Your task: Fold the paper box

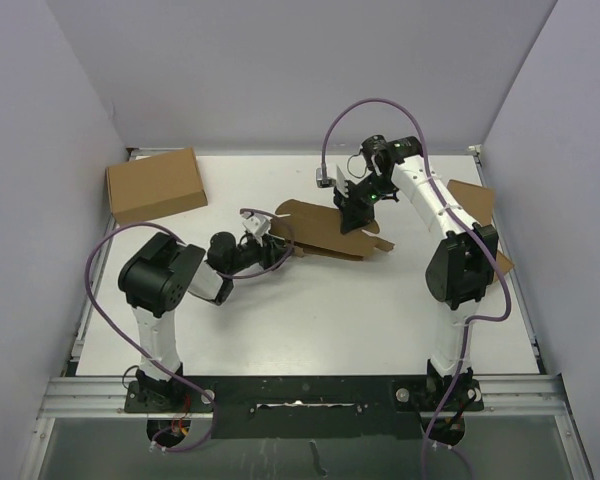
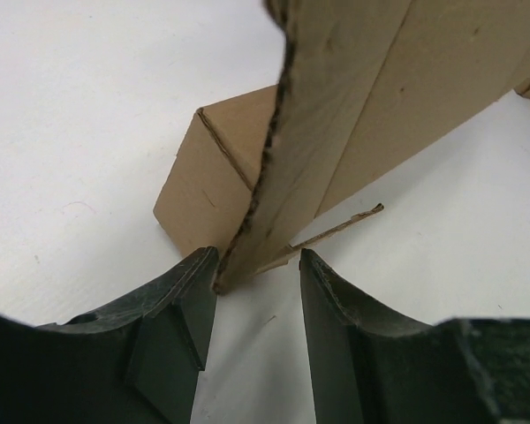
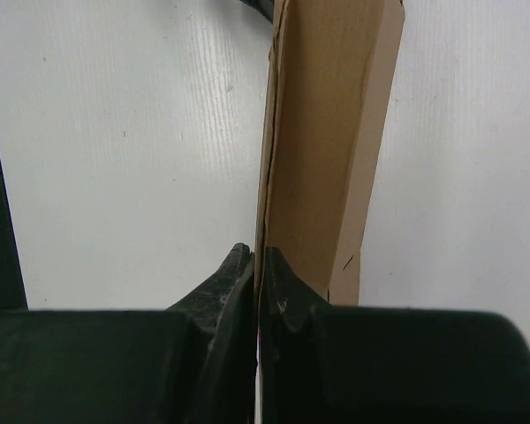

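Top external: paper box (image 1: 325, 235) half-folded at desk (image 1: 330, 310) centre | right gripper (image 3: 258, 261) clamped on its edge | left gripper (image 2: 254, 265) part-open astride a flap (image 2: 336, 115), ungripped | I reckon mid-fold; next: pinch flap, crease inward.

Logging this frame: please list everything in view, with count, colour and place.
paper box: one, brown, half-folded, table centre
closed carton: one, brown, far-left corner
other cardboard: count unclear, brown, right edge, partly hidden
table: one, white
cables: two, purple, looping at left and far right
arms: two, white and black, bases at near edge
left gripper: black, jaws open around a paper box edge
right gripper: black, shut on a paper box panel
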Motion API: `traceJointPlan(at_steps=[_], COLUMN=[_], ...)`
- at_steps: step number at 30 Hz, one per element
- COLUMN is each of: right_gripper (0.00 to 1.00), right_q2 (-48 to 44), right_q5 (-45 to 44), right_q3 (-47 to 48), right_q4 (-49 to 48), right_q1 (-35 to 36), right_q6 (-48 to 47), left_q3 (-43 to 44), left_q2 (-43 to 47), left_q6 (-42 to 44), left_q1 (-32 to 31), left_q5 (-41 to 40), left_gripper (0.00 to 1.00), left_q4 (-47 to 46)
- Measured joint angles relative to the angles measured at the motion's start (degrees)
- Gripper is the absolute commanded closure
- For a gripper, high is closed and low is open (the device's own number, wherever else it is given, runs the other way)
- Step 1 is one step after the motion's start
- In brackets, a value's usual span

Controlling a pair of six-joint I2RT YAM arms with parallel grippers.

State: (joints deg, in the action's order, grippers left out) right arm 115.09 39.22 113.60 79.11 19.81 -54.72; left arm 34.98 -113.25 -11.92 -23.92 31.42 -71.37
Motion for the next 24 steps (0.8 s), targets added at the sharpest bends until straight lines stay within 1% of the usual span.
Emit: traceJointPlan(at_steps=[5,12,18,24], right_gripper=[1.0,1.0,1.0,1.0], right_q2=[0.2,2.4,2.9,3.0], right_q5=[0.1,0.7,1.0,1.0], right_q3=[0.6,1.5,1.9,3.3], right_q4=[0.7,1.4,1.5,1.4], right_q1=[0.0,0.0,0.0,-0.7], right_q6=[0.4,1.1,1.2,2.6], left_q3=[0.0,0.9,2.1,2.1], left_q2=[0.0,0.0,0.0,0.1], left_q6=[0.2,0.7,0.6,1.0], left_q1=[-2.9,-6.1,-7.1,-7.6], left_q5=[-8.4,-17.9,-23.4,-26.9], left_gripper=[0.6,0.59,0.6,0.6], left_q4=[1.0,2.7,4.4,4.3])
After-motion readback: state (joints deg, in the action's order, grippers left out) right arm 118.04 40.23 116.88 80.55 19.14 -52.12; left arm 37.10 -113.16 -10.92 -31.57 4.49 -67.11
